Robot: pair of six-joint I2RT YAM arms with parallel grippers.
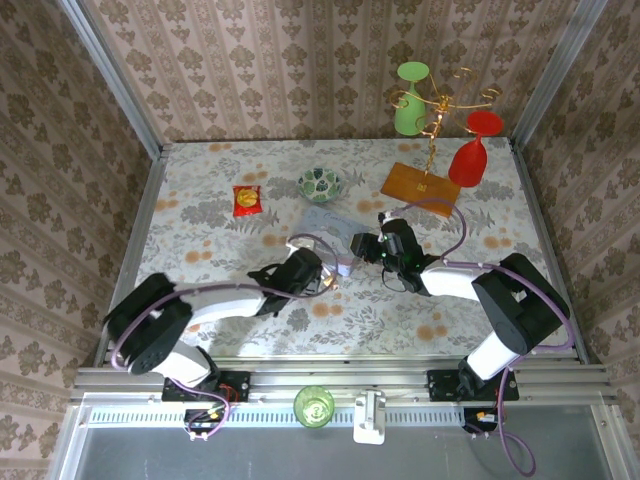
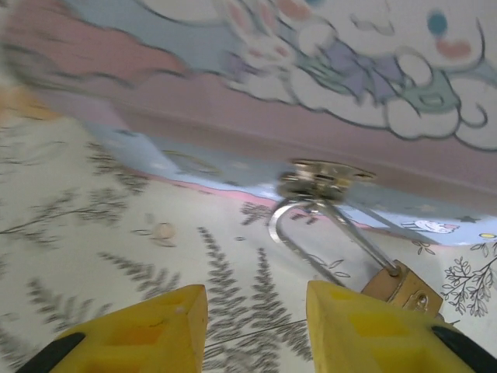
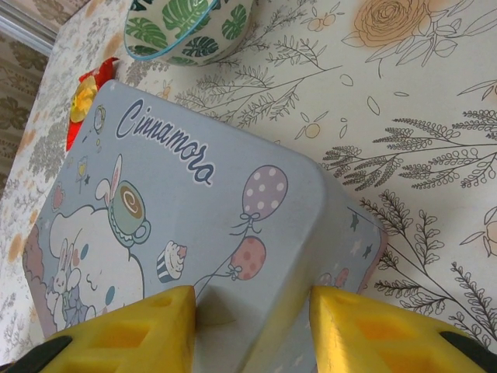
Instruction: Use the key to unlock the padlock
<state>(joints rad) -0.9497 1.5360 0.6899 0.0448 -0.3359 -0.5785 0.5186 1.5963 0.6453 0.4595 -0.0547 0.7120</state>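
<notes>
1. Left wrist view: the tiny brass-coloured metal padlock lies on the floral-patterned table just in front of the pastel rectangular tin printed with cartoon rabbits. Its thin silvery shackle is threaded through the gold-coloured clasp on the tin's front wall.
2. The left tool hovers low over the table near that same front wall. Its yellow fingers are spread with nothing between them, so it is open and empty. The padlock's body sits just beside one of its fingers, apart from it.
3. In the right wrist view, the right tool is at a corner of the tin, with one yellow finger over the lid and the other by the side wall. Its fingers stand apart, but whether they press on the tin cannot be told.
4. From above, the two tools meet at the tin's near side. A leaf-patterned ceramic bowl stands just beyond the tin, and a red-and-yellow snack packet lies well off to its left.
5. The task looks nearly done. The padlock hangs in the clasp, and its shackle is already out of the body on one side. Neither tool carries the key. What is left at most is to free the shackle from the clasp.
</notes>
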